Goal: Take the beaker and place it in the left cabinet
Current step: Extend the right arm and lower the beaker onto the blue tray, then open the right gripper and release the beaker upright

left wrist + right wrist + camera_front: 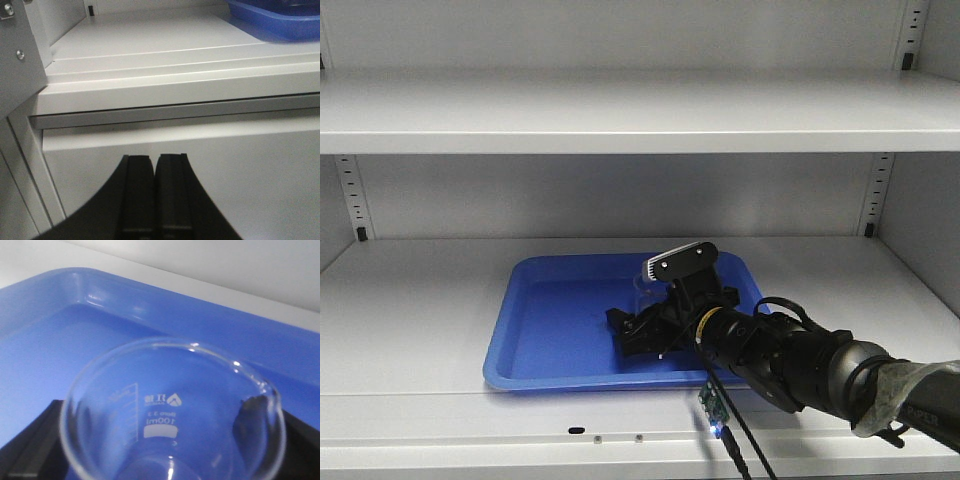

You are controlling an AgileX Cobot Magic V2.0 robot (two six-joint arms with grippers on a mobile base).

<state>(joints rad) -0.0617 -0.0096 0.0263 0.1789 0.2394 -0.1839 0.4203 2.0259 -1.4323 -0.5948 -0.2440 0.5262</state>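
We have the 100 ml beaker point(172, 425) between the open fingers of our right gripper point(655, 325), inside the blue tray point(550, 330) on the left cabinet point(420, 300) shelf. Our left gripper point(155, 195) has its fingers pressed together. Moving while tilted could tip the glass against the tray rim.

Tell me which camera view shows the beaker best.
The right wrist view: the beaker fills the frame, with its rim, graduation marks and 100ml print legible. The front view shows only a sliver of glass behind the right pincer. The left wrist view misses it.

Even, soft light; blurry close-ups.
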